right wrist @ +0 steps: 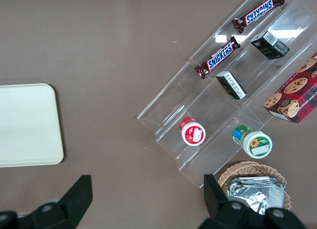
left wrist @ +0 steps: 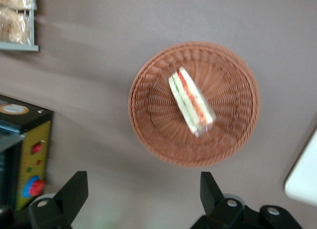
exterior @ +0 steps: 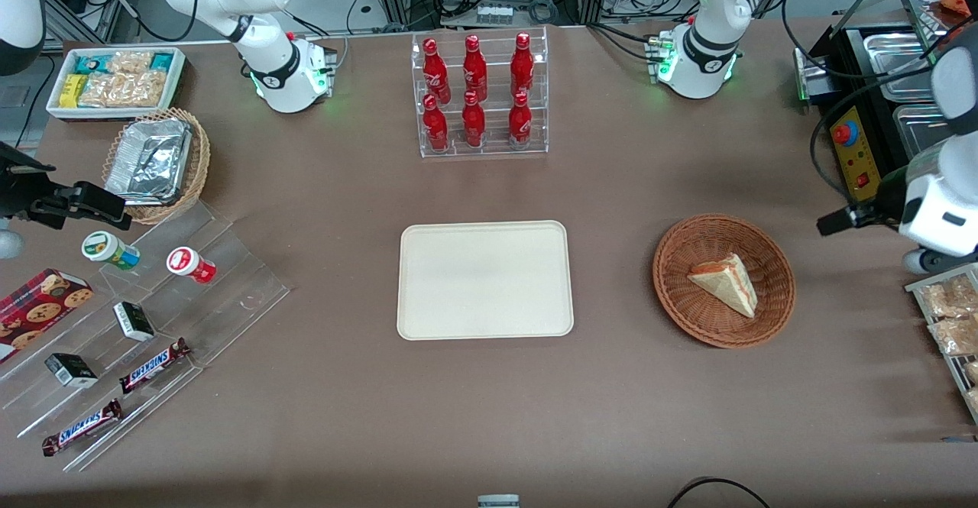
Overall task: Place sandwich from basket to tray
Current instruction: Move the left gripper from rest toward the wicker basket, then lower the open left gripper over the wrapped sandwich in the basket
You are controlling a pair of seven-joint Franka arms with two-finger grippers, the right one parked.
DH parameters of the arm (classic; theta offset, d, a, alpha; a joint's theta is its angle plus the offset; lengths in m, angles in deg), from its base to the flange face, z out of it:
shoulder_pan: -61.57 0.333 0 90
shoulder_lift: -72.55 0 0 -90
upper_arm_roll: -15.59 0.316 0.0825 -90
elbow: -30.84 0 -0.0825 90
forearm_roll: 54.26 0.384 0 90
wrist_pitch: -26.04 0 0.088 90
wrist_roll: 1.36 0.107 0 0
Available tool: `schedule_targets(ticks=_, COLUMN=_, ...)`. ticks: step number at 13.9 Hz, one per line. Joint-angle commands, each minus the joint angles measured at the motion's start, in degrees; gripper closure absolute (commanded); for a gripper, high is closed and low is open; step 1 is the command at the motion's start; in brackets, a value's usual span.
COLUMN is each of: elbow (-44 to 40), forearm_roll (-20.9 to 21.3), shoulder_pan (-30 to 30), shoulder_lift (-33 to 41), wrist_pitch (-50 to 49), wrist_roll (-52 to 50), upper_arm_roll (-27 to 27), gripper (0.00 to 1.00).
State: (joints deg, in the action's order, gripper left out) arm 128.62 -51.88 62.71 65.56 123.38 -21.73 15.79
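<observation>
The sandwich (exterior: 726, 283) is a pale wedge with red and green filling. It lies in the round reddish-brown wicker basket (exterior: 672, 279) toward the working arm's end of the table. The left wrist view shows the sandwich (left wrist: 190, 104) in the middle of the basket (left wrist: 148, 120). The cream tray (exterior: 484, 279) lies flat and bare mid-table beside the basket; its corner shows in the left wrist view (left wrist: 304, 182). My left gripper (exterior: 837, 221) hangs high above the table, off the basket's rim toward the working arm's end. In the left wrist view the gripper (left wrist: 142, 182) is open and empty.
A clear rack of red bottles (exterior: 480, 95) stands farther from the front camera than the tray. A black control box with red button (exterior: 852, 149) and a rack of snack packets (exterior: 951, 317) lie near the gripper. Acrylic steps with snacks (exterior: 137, 325), a foil-tray basket (exterior: 157, 164) and a white bin (exterior: 114, 80) sit at the parked arm's end.
</observation>
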Motion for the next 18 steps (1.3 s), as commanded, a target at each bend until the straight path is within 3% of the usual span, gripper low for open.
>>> schedule_targets(ticks=1, elbow=6.4, forearm_roll=-0.5, shoulder_pan=0.6, shoulder_lift=1.2, wrist_pitch=8.0, wrist_roll=-8.3, upper_arm_roll=-0.5, gripper=0.00)
schedule_targets(ticks=4, elbow=10.5, forearm_roll=-0.5, shoulder_pan=0.1, shoulder_lift=-0.6, wrist_pitch=17.2, wrist_roll=-12.7, upper_arm_roll=-0.6, gripper=0.00)
schedule_targets(ticks=9, elbow=13.2, forearm_roll=-0.6, shoulder_pan=-2.4, shoulder_lift=-5.8, wrist_pitch=23.9, wrist_roll=-18.7, upper_arm_roll=-1.0, gripper=0.00)
schedule_targets(ticks=18, elbow=22.6, forearm_roll=-1.7, shoulder_pan=-3.7, shoulder_lift=-5.8, wrist_pitch=33.9, wrist_roll=-28.4, upper_arm_roll=-1.0, gripper=0.00)
